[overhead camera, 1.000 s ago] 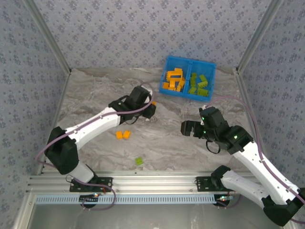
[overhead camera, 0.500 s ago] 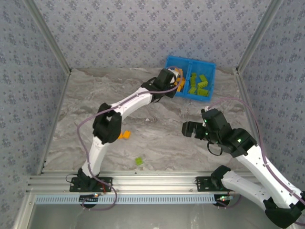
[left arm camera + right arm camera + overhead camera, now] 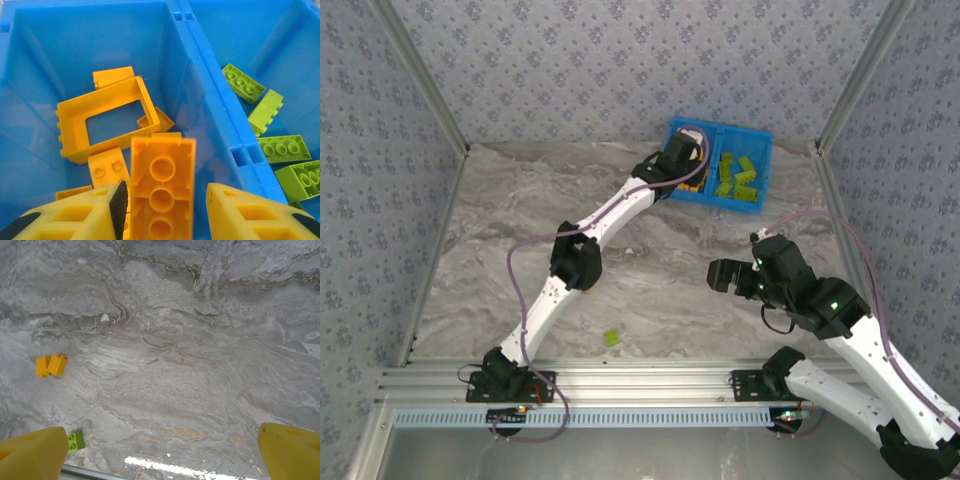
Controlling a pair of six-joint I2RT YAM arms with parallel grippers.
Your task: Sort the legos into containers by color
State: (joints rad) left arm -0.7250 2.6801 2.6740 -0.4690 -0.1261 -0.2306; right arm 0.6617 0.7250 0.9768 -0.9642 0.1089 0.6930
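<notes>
Reaching farther now, the left end effector [image 3: 164, 202] hangs over the bin's [image 3: 90, 35] orange side, fingers [image 3: 75, 220] parted just wider than an orange brick [image 3: 162, 175] that could bounce over the divider [image 3: 210, 100].

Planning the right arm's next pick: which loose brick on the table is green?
The lime green brick, lying alone at the bottom left of the right wrist view; the two orange bricks sit side by side, apart from it.

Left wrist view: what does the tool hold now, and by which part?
Probably nothing. The orange brick sits between the open fingers of the left tool, but a gap shows at its right side; it looks loose.
</notes>
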